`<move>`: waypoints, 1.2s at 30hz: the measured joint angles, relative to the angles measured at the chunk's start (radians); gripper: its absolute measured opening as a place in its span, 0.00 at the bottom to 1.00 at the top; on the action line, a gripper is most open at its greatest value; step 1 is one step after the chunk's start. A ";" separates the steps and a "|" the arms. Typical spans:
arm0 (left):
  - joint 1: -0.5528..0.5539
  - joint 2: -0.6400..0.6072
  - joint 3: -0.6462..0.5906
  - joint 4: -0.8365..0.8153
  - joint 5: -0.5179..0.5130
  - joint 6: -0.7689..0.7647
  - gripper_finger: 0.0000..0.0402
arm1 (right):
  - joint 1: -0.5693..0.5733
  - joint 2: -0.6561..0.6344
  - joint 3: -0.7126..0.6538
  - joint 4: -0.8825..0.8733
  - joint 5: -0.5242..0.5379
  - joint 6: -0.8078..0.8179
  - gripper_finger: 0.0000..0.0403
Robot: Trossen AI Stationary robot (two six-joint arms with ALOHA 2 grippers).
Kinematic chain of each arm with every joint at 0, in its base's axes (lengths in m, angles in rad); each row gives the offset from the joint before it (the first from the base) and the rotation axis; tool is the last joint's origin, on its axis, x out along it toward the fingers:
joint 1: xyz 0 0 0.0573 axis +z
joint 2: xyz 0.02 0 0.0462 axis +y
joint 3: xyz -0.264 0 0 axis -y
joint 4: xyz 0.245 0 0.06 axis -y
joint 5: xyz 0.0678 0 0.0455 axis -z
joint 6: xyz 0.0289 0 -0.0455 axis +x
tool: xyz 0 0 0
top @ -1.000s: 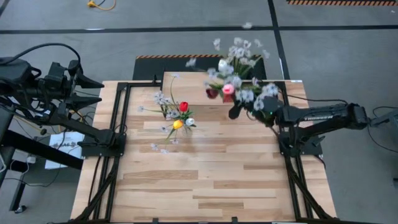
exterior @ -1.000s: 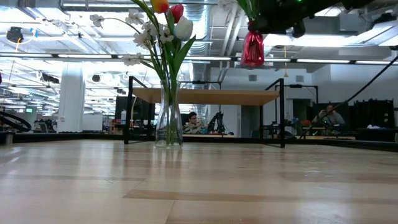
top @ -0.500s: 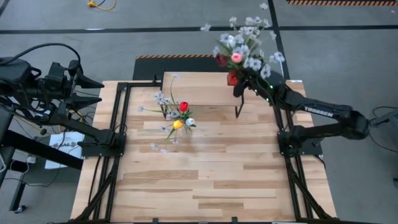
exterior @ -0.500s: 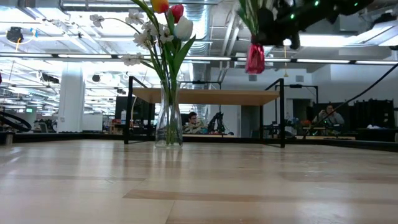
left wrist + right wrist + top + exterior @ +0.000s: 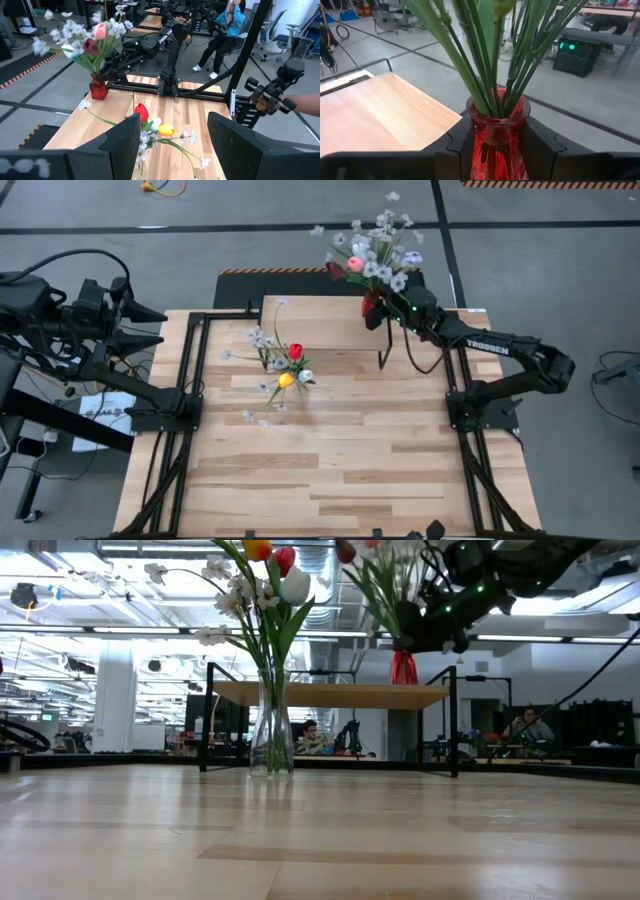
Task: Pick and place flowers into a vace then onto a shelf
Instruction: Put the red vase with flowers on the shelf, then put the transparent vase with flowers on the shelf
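A red glass vase (image 5: pixel 371 305) full of tulips and white-lilac sprays sits in my right gripper (image 5: pixel 380 310), over the far right part of the shelf (image 5: pixel 310 315). In the low view the red vase (image 5: pixel 404 668) stands upright, its base level with the shelf top (image 5: pixel 330 694). A clear glass vase (image 5: pixel 271 730) with red, yellow and white tulips (image 5: pixel 290 365) stands on its base on the tabletop in front of the shelf. My left gripper (image 5: pixel 175 150) waits open beyond the table's left edge. My right gripper pinches the red vase's body just below its rim (image 5: pixel 497 125), one finger (image 5: pixel 460 145) on each side. It reaches in level, from the table's right. The vase is upright, stems rising from it. Whether its base rests on the shelf I cannot tell.
Black frame rails (image 5: pixel 185 410) run along the table's left and right sides. The shelf's thin black legs (image 5: pixel 382 360) stand on the tabletop. Bare wood lies on the near half of the table (image 5: pixel 330 470). A seated person (image 5: pixel 225 30) is in the room beyond.
My right gripper has carried the red vase toward the far edge and down, from high above the table to the level of the shelf top. The vase still stands upright, and its flowers have swung toward the far side.
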 joint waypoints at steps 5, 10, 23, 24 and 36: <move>0.000 0.000 0.000 -0.007 0.000 -0.006 0.55 | 0.000 0.031 0.000 0.008 0.000 0.000 0.30; 0.000 0.000 0.000 -0.013 0.000 -0.006 0.55 | 0.000 0.046 0.000 0.019 0.002 0.008 0.30; 0.000 0.000 0.000 -0.018 0.001 -0.006 0.55 | 0.027 0.044 0.001 -0.005 0.001 -0.017 0.43; 0.000 0.000 0.000 -0.018 0.001 -0.006 0.55 | 0.030 0.045 0.001 -0.005 0.001 -0.019 0.44; 0.000 0.000 0.000 -0.019 0.001 -0.006 0.55 | 0.035 -0.019 -0.001 -0.096 0.019 -0.038 0.54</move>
